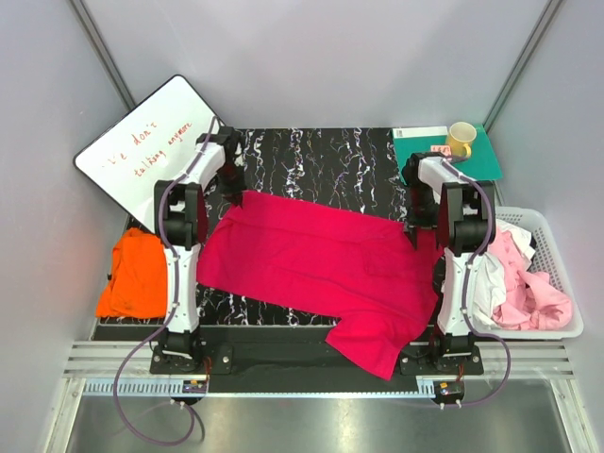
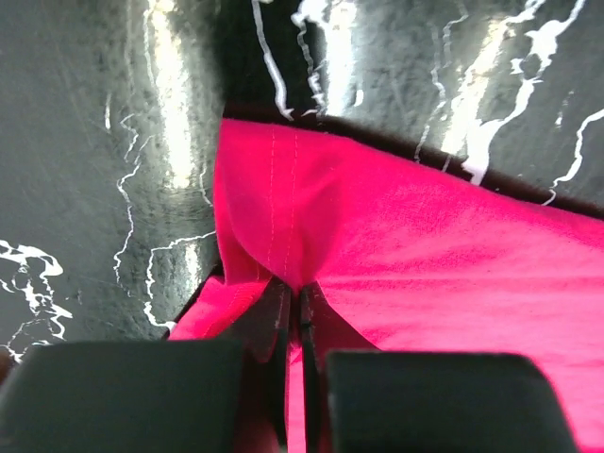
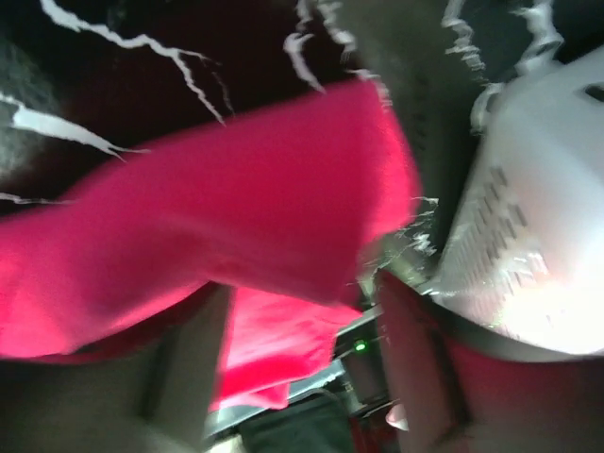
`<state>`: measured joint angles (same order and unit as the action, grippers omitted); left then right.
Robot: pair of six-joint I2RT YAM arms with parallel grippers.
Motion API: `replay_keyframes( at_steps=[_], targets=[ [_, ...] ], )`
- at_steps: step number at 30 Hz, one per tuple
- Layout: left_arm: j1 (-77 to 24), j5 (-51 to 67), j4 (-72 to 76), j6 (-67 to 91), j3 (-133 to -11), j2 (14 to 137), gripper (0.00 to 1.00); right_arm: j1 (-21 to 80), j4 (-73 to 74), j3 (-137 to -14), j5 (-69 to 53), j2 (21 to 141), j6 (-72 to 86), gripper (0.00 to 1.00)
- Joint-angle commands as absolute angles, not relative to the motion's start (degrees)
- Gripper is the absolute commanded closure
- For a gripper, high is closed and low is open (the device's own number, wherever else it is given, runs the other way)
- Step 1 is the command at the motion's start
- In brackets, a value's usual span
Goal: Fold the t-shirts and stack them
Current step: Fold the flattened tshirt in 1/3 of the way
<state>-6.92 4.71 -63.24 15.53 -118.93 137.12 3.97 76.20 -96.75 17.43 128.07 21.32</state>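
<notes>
The large magenta-red t-shirt (image 1: 311,264) lies spread across the black marbled table (image 1: 321,160), one part hanging over the near edge. My left gripper (image 1: 236,196) is at its far left corner. In the left wrist view the jaws (image 2: 293,294) are shut on a pinched fold of the magenta cloth (image 2: 425,255). My right gripper (image 1: 413,234) is at the shirt's right edge. Its fingers (image 3: 297,326) stand wide apart, with magenta cloth (image 3: 208,208) bunched just ahead of them. The orange t-shirt (image 1: 137,276) lies folded at the left. Pale pink (image 1: 533,297) and white (image 1: 489,278) shirts lie in the basket.
A white slotted basket (image 1: 555,238) stands at the right table edge, close to my right gripper, and shows in the right wrist view (image 3: 538,245). A whiteboard (image 1: 142,156) leans at the back left. A yellow mug (image 1: 461,140) stands on a green mat (image 1: 425,151) at the back right.
</notes>
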Motion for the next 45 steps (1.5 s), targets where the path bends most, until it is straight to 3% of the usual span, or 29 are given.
replay_keyframes(
  at_steps=[1,3,5,30,36,38,39,40,41,42,43,44,45],
  targets=[
    [-7.3,1.9,-63.2,15.6,-121.2,139.0,1.00,3.3,72.8,-96.7,15.3,133.2,20.8,0.49],
    [-7.3,1.1,-63.4,15.9,-121.5,139.3,1.00,3.3,71.7,-98.3,14.9,133.9,20.7,0.90],
    [-7.2,0.4,-63.5,16.3,-121.8,139.6,1.00,3.3,71.1,-100.3,14.5,135.1,19.9,1.00],
    [0.0,-0.4,-59.9,26.0,-125.9,140.0,1.00,4.0,73.5,-139.0,10.5,150.8,13.4,1.00],
    [3.5,2.1,-59.2,27.4,-126.6,139.7,1.00,4.1,71.2,-148.3,6.2,154.2,14.3,0.97],
    [4.1,2.8,-58.9,27.2,-126.1,138.7,1.00,4.1,71.2,-149.6,5.7,154.2,14.2,0.91],
    [4.2,3.1,-58.9,26.6,-125.8,138.2,0.96,4.2,71.2,-149.7,5.4,153.2,14.2,0.88],
    [4.5,3.8,-58.6,26.2,-124.8,136.3,0.89,4.1,71.5,-149.5,4.8,152.3,13.6,0.77],
    [4.5,4.0,-58.4,25.8,-124.1,135.2,0.79,4.1,71.5,-149.0,4.5,151.0,13.4,0.71],
    [4.5,4.6,-57.6,24.6,-123.3,133.6,0.59,4.2,71.5,-147.2,4.7,147.6,13.3,0.60],
    [4.5,5.2,-57.5,24.1,-121.7,130.6,0.47,4.2,71.5,-146.3,4.7,145.6,12.8,0.44],
    [4.5,5.4,-57.1,23.6,-121.0,128.6,0.35,4.1,71.3,-145.3,5.1,141.1,12.7,0.35],
    [4.5,6.8,-56.8,23.3,-120.2,126.7,0.16,4.2,70.9,-143.5,5.1,138.7,12.7,0.27]
  ],
)
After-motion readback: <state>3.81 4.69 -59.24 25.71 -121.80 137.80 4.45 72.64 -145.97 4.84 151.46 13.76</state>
